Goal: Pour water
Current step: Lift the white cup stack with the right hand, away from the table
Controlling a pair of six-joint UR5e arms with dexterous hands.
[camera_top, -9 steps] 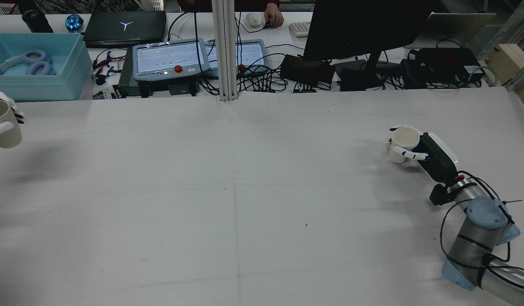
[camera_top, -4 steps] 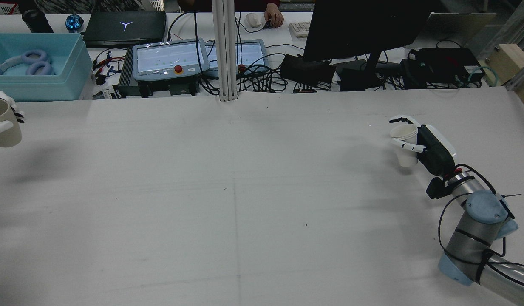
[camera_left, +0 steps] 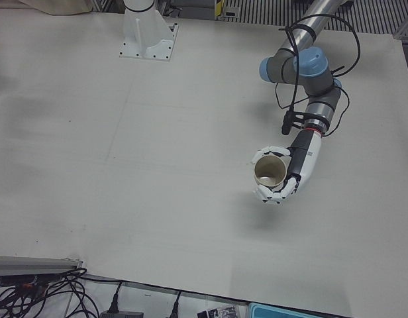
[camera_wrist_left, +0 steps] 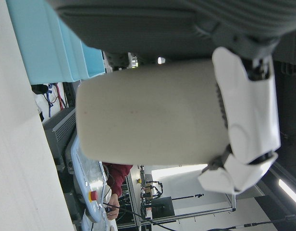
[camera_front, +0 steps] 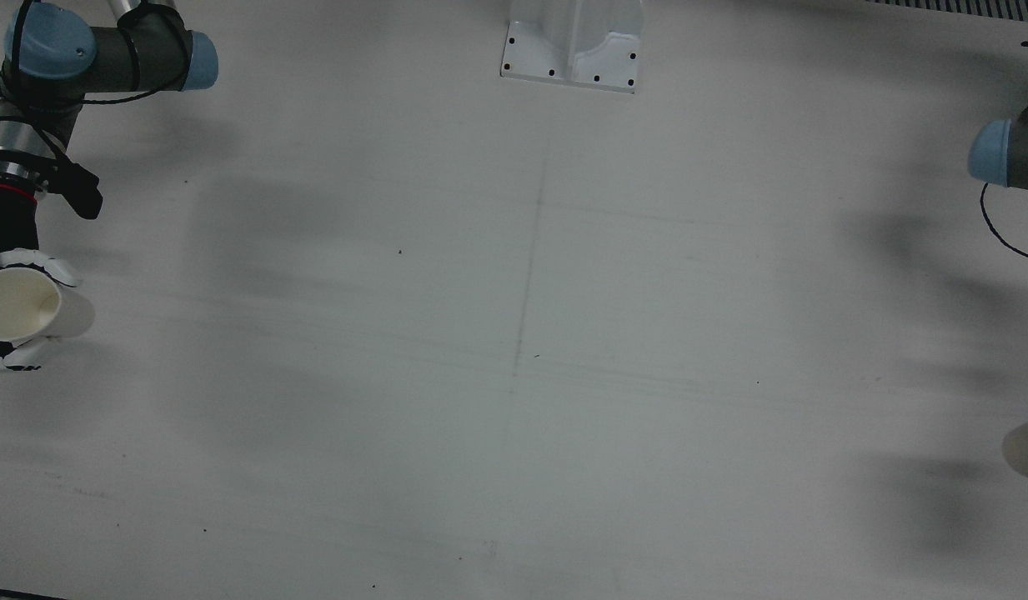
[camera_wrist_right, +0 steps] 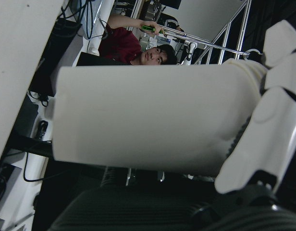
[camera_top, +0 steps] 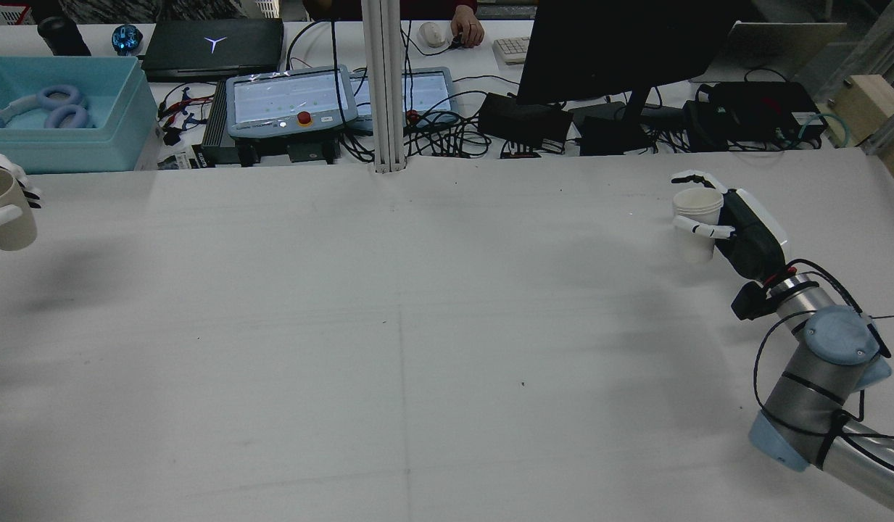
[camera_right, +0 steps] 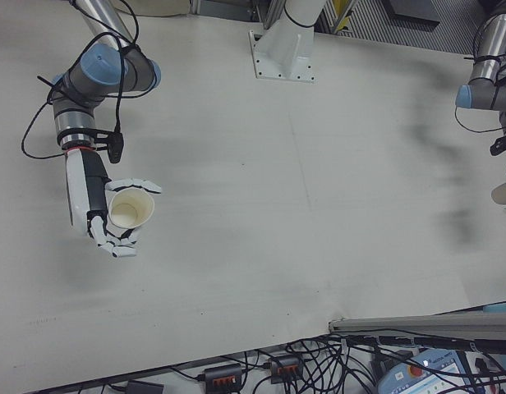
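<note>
The right hand point(camera_top: 737, 225) is wrapped around a white paper cup point(camera_top: 697, 217), white fingers point(camera_top: 700, 230) curled across its wall just under the rim, and the cup sits upright in that grasp, lifted clear of the white table point(camera_top: 417, 326) with its shadow lying on the cloth beneath. In the right-front view the same right hand point(camera_right: 101, 217) shows the cup's open mouth point(camera_right: 130, 209) facing up, pale inside; whether it holds any liquid cannot be told. Over on the far side, the left hand point(camera_left: 287, 175) grips a beige round-bottomed cup point(camera_left: 270, 172), fingers closed on both sides of it, mouth up and also held off the table. From the rear camera that beige cup point(camera_top: 4, 214) is right at the view's left edge, well apart from the paper cup, with the whole width of the table between them. Behind the right hand, the grey arm with pale blue joint caps point(camera_top: 824, 362) bends up from the near right corner, a black cable looped along it. Beyond the table's far edge sit a light blue plastic bin point(camera_top: 62, 116), two teach pendants with lit screens point(camera_top: 291, 101), a dark monitor point(camera_top: 621, 51), and a person's hand point(camera_top: 465, 29) resting by a mouse.
</note>
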